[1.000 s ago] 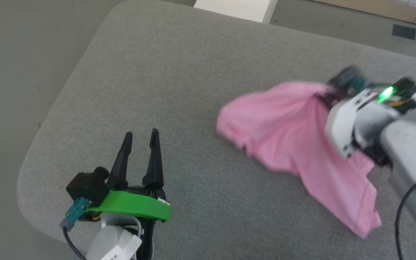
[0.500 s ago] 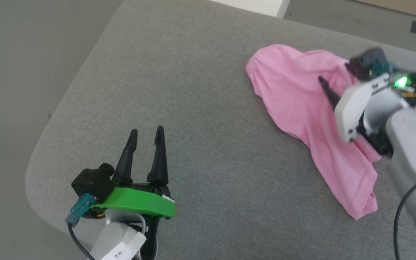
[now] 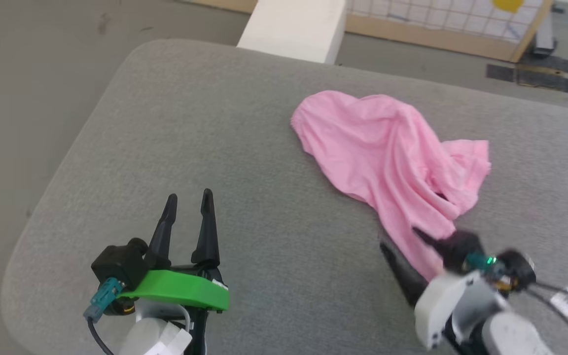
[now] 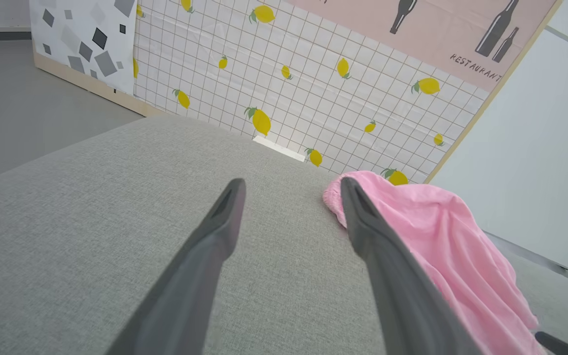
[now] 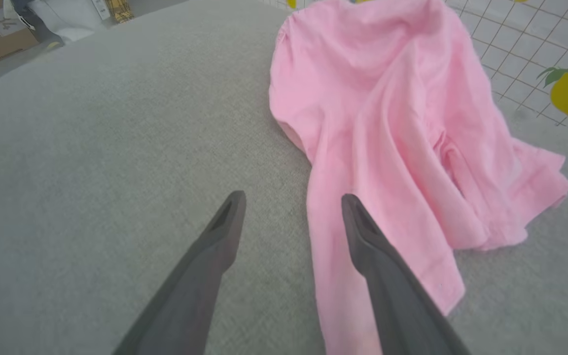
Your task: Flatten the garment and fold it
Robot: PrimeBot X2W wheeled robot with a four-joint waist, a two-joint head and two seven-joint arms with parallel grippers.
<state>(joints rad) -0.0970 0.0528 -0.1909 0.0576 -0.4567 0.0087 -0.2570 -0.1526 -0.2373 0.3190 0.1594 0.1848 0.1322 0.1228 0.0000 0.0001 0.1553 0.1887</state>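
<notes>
The garment [image 3: 382,153] is a light pink crumpled heap lying right of the middle of the grey padded surface [image 3: 215,123], with a narrow strip trailing toward me. My right gripper [image 3: 398,237] hovers open at that strip's near end, holding nothing. In the right wrist view its right finger [image 5: 387,276] lies over the garment [image 5: 387,113] strip, and the gap of the gripper [image 5: 291,197] shows bare grey fabric. My left gripper [image 3: 189,197] stands open and empty at the lower left, well apart from the cloth. In the left wrist view the garment [image 4: 442,236] lies just right of the open gripper [image 4: 291,182].
The padded surface ends in a rounded corner [image 3: 17,276] at the left, with floor beyond. A white block [image 3: 294,27] stands past the far edge. A lemon-patterned grid panel [image 4: 313,74] runs behind. Bare grey surface stretches between the two grippers.
My right gripper has opened and let go of the garment, then drawn back toward the near edge. The cloth has dropped into a heap. The head camera has shifted.
</notes>
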